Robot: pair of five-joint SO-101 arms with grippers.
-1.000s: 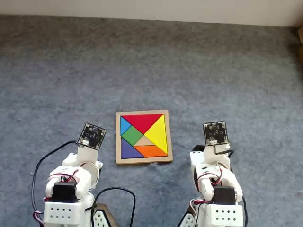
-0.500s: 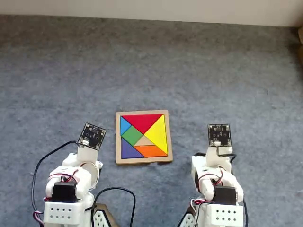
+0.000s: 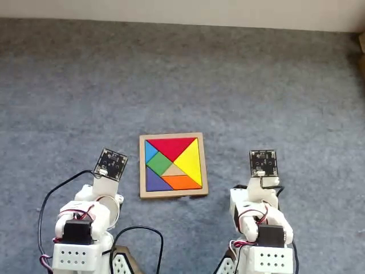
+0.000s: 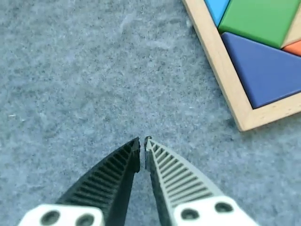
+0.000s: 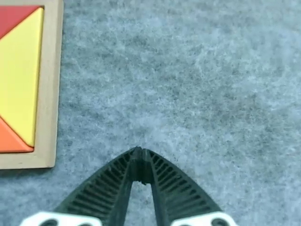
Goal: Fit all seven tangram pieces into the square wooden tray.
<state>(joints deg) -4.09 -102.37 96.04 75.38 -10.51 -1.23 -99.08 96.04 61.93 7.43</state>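
Standing over the carpet (image 3: 256,85), I start at the left of the tray. The left fingers (image 4: 117,169) are pressed together tip to tip, with nothing between them, over bare grey surface. The tray's near left corner (image 4: 244,120) lies ahead of them and off to the side, apart from the tips.

The square wooden tray (image 3: 174,194) lies flat between the two arms. Being square, it offers no long axis to line up on. From above, all seven pieces sit inside its rim:

- the red triangle (image 3: 171,146) along the far edge
- the yellow triangle (image 3: 191,162) on the right
- the light blue piece (image 3: 150,152), the green square (image 3: 159,164) and the indigo triangle (image 3: 153,181) down the left
- the tan piece (image 3: 174,170) in the middle
- the orange piece (image 3: 182,182) along the near edge

I see no gap among them, so I judge the job finished, with no pick to set up.

To the right of the tray, the right fingers (image 5: 113,188) are also clenched on nothing, with the tray's right rim (image 5: 51,94) off to one side of them. The left arm (image 3: 109,165) looks somewhat nearer the tray than the right arm (image 3: 263,164).

The overhead view gives the full count of pieces. The wrist views give what it hides: the fingertips themselves, and how flush the pieces lie against the rim.
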